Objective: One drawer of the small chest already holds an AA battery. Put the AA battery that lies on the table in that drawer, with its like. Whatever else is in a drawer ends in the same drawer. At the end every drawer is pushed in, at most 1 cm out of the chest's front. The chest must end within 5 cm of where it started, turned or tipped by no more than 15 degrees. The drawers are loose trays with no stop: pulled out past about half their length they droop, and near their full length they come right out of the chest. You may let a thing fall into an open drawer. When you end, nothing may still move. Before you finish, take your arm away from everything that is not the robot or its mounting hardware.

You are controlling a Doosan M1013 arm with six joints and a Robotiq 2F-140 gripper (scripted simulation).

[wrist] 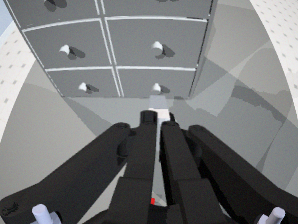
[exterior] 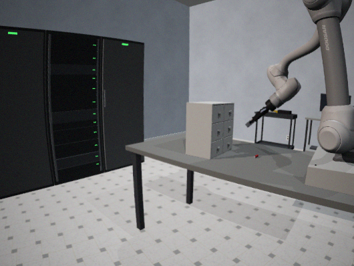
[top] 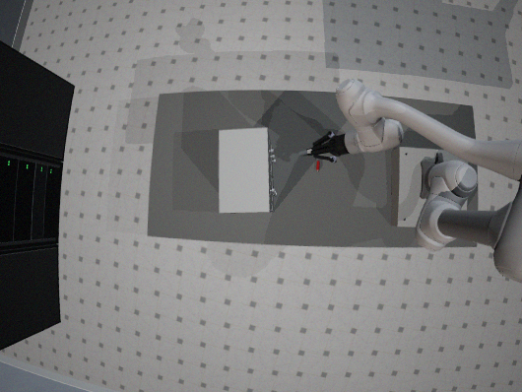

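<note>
From my remote station, I hold the black two-finger gripper (exterior: 252, 119) in the air in front of the pale grey six-drawer chest (top: 243, 169), its fingers pressed together on nothing and aimed at the drawer fronts. All six drawers look pushed in, each with a small round knob (wrist: 157, 48). The small red AA battery (top: 318, 164) lies on the grey table (top: 207, 224), below the gripper and well apart from the chest. I cannot see which drawer holds its twin. My worry from here: with the fingers shut, hooking a knob could slip, or a hard push could shove the light chest back or turn it. A drawer drawn too far would droop or come right out, since nothing stops it. Opening the wrong drawer costs time too.
</note>
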